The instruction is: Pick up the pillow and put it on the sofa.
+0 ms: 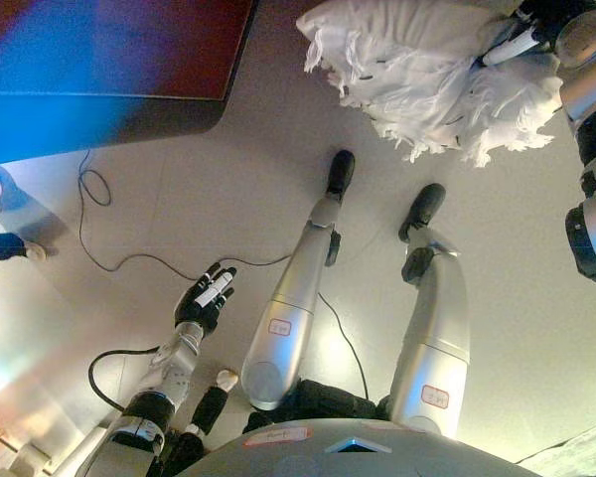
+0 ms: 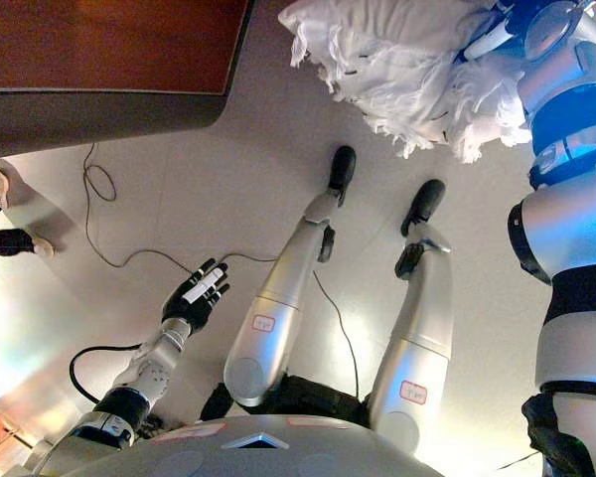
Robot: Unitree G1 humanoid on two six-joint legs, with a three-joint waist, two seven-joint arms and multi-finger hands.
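- I see my right hand (image 1: 524,38) clamped, it seems, on the white fringed pillow (image 1: 417,70), held above the floor (image 1: 228,169).
- Left hand (image 1: 206,297) hangs below-left of the pillow, fingers straight.

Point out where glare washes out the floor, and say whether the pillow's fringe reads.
Left eye view: strong glare whitens the floor at lower left; the pillow is evenly lit, its fringe plain. Right eye view: the same lower-left glare, and the fringe is just as readable.
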